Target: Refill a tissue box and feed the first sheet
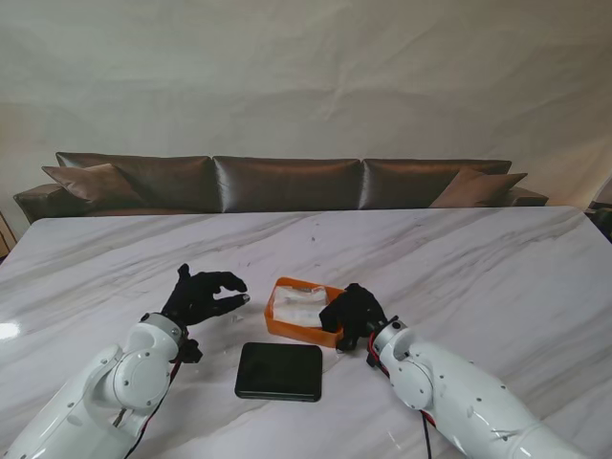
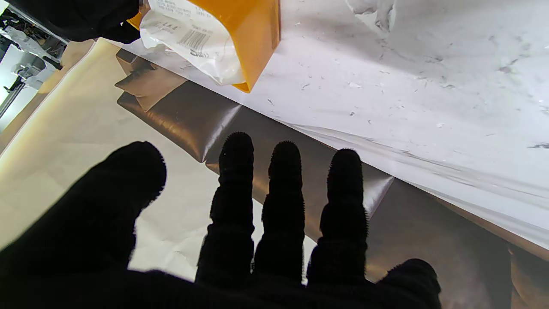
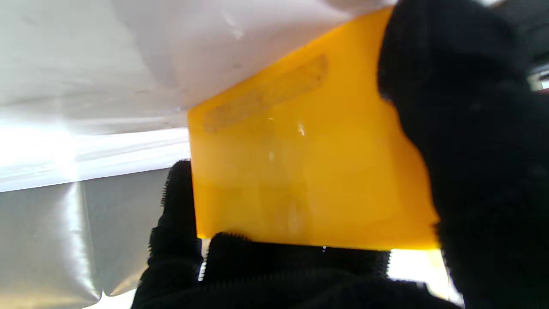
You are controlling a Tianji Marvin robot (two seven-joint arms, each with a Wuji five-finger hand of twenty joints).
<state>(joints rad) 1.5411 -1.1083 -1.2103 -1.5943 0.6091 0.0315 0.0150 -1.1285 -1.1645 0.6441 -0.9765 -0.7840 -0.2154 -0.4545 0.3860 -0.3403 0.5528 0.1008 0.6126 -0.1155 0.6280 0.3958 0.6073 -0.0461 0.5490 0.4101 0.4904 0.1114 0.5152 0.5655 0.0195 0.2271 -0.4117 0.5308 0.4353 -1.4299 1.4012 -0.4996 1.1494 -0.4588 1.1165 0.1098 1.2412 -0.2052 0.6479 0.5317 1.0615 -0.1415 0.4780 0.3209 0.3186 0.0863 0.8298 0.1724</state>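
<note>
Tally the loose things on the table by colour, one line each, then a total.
Orange: 1, the tissue box
White: 1, the tissue pack inside it
Black: 1, the flat lid
Total: 3

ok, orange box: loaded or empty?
Loaded. The orange box sits open-topped with the white tissue pack inside, still in its plastic wrap; the black lid lies apart on the table, nearer to me.

Pack label print too small

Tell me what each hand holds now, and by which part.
The right hand grips the orange box by its right end wall. The left hand holds nothing.
</note>
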